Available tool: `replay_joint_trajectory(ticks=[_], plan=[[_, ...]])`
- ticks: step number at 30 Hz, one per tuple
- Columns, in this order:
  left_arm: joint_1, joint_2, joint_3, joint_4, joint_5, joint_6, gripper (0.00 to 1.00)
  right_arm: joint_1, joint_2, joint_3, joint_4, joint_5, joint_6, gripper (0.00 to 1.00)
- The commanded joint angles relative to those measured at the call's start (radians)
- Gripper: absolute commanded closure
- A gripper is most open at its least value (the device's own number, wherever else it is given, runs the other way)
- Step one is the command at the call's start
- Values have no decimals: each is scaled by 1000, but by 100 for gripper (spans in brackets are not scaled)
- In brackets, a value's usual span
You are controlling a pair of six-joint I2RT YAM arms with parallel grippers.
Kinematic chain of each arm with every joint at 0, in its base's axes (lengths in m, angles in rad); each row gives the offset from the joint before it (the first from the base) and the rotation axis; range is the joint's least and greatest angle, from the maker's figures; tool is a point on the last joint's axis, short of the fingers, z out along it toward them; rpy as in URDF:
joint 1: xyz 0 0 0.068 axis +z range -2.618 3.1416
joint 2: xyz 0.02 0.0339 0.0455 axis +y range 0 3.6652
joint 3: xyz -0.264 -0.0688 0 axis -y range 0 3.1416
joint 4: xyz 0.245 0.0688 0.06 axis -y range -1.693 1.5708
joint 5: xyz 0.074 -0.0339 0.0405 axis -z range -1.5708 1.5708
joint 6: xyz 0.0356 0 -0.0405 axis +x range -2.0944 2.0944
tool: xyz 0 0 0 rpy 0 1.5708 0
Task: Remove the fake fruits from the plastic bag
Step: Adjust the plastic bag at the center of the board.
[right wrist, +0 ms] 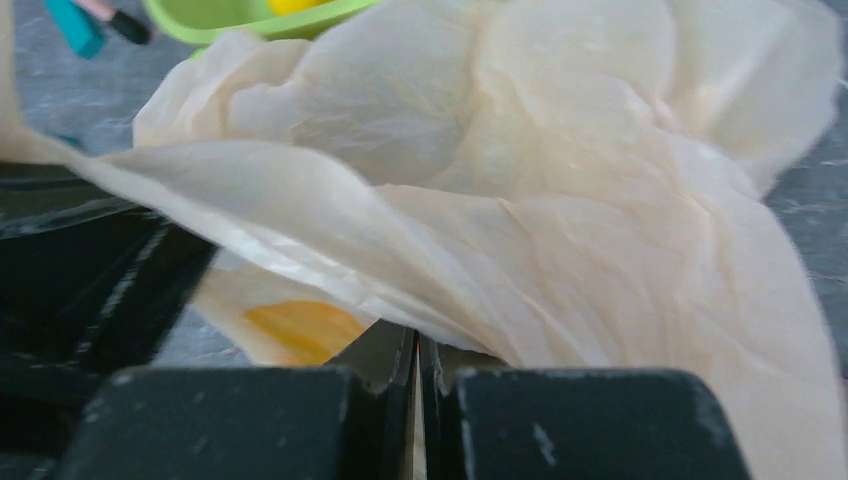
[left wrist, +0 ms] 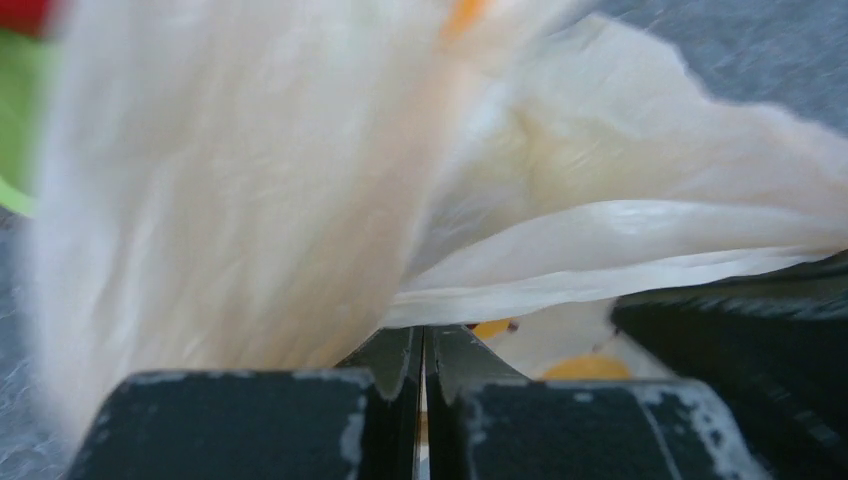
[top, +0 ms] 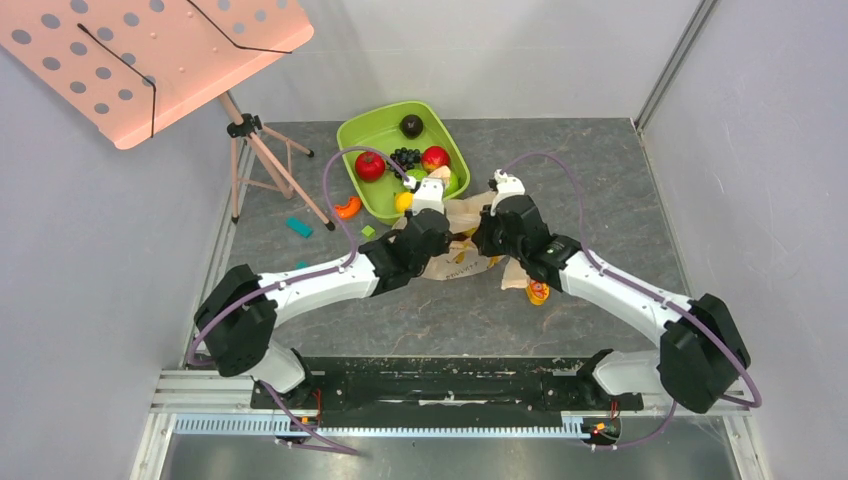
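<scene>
Left gripper [left wrist: 422,350], right gripper [right wrist: 417,355] both clamped on plastic bag [right wrist: 520,200]; green tub [top: 380,135] just beyond.

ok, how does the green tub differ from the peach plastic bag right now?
The rigid, opaque bright green plastic tub holds its shape; the thin translucent peach-beige plastic bag is crumpled. The tub sits ungripped with a red round fruit exposed; the bag is pinched by the left pincer and right pincer. The tub rests on the grey table.
</scene>
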Motion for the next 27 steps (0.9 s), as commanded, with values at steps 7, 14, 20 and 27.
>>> replay_joint_trajectory(ticks=[7,14,20,27], plan=[[126,11,-141,119,6,20,98,-164,185,65,23,-103,-110,92],[178,38,-208,157,-17,9,98,-241,252,33,75,-148,-122,73],[214,43,-267,184,-5,-4,98,-273,260,-11,107,-160,-145,66],[214,-37,-285,200,131,-2,98,-272,150,9,135,-319,-177,65]])
